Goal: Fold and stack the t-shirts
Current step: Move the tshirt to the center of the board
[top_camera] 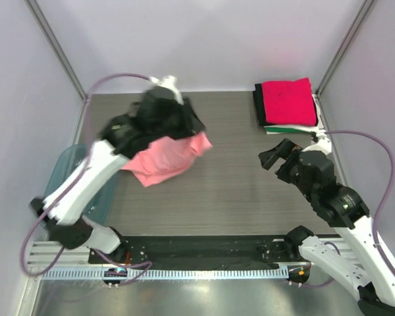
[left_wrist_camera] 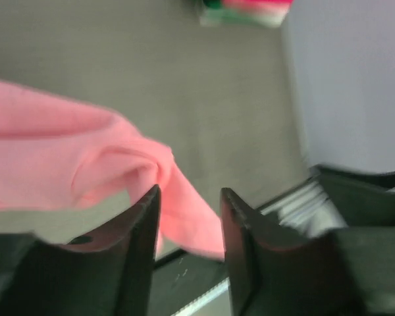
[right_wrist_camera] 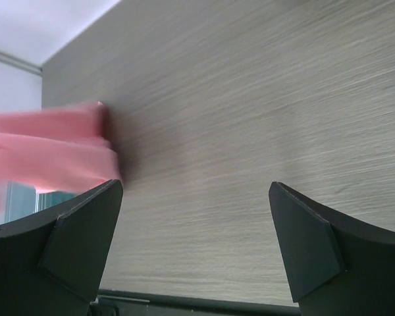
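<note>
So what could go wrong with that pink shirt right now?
The left gripper pinches only a narrow tuck of the pink shirt, so it might slip free. The shirt is bunched, so it could land crumpled, not flat. The right gripper is open and off the cloth, giving no backup.

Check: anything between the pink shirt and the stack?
Nothing visible. Only bare table lies between the pink shirt and the stack. The open right tool sits on the near side of that line.
</note>
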Controlling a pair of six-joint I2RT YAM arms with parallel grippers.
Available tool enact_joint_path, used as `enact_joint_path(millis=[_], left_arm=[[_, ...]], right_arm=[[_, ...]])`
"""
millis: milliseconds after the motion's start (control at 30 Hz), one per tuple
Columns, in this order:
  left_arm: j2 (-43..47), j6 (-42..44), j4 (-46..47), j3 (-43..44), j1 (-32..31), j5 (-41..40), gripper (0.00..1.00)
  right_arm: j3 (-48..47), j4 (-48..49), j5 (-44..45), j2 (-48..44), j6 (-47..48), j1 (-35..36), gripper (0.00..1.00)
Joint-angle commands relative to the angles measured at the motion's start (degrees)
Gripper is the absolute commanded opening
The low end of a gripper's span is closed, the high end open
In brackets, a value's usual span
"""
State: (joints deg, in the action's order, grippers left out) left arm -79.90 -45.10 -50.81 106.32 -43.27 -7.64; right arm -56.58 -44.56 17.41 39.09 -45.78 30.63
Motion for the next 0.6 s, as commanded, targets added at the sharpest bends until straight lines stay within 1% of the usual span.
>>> enact_joint_path(millis=[0,33,67,100,133,200,233,267,300,367,400,433,467,500,533,567], left_arm=[[-10.0,-2.1,-2.7,-7.8,-6.7,9.4,0.46],[-11.2,-2.4,-2.5,-8.7,-8.0,9.2,0.58],[-12.4,-2.8,-2.7,-10.0,-9.3,8.1,0.64],[-12.2,-2.9,-2.9,-10.3,-10.9,5.8,0.68],[-11.9,-2.9,-3.1,-10.8,-11.0,5.0,0.72],[-9.3,-2.9,-5.3,-11.8,-10.9,-0.5,0.75],[-8.4,-2.6,-6.7,-11.8,-10.6,-3.5,0.80],[-7.6,-2.4,-8.2,-11.8,-10.3,-7.7,0.81],[-5.4,-2.3,-11.0,-12.3,-9.0,-9.7,0.81],[-2.8,-2.0,-12.9,-13.9,-7.0,-13.5,0.80],[-0.2,-1.7,-13.8,-16.8,-4.1,-14.0,0.80],[1.5,-1.5,-14.1,-18.4,-2.5,-14.3,0.80],[2.9,-1.3,-14.1,-20.5,1.7,-14.2,0.79],[4.4,-0.8,-13.5,-24.1,4.0,-12.9,0.78],[7.7,0.1,-13.0,-26.3,6.2,-12.1,0.77],[9.1,0.6,-12.4,-28.2,8.4,-11.3,0.77]], right_arm=[[-2.9,-3.2,7.2,-3.2,-1.0,0.0,1.00],[-3.0,-3.7,7.5,-3.8,-1.0,0.0,1.00],[-3.1,-4.7,7.7,-4.1,-1.1,0.0,1.00],[-3.0,-5.1,7.6,-4.7,-1.0,0.0,0.99],[-2.8,-5.5,7.3,-4.8,-1.1,0.0,1.00],[-1.4,-6.1,4.4,-4.9,-0.9,0.0,1.00],[-0.8,-6.0,3.2,-4.5,-0.9,0.0,1.00],[-0.1,-5.4,1.8,-3.9,-0.9,0.0,1.00],[1.6,-4.6,-0.1,-3.4,-1.0,0.0,1.00],[3.9,-1.3,-6.5,-0.3,-0.7,0.0,1.00],[6.0,0.2,-8.9,1.5,-0.8,0.0,1.00],[7.1,1.3,-13.3,3.1,-0.8,0.1,1.00],[8.2,4.0,-15.4,6.6,-1.4,0.3,0.99],[10.3,5.6,-16.6,8.2,-1.4,0.6,0.98],[11.2,8.0,-19.5,9.6,-1.8,1.1,0.98],[11.9,9.2,-19.6,12.1,-1.9,3.2,0.95]])
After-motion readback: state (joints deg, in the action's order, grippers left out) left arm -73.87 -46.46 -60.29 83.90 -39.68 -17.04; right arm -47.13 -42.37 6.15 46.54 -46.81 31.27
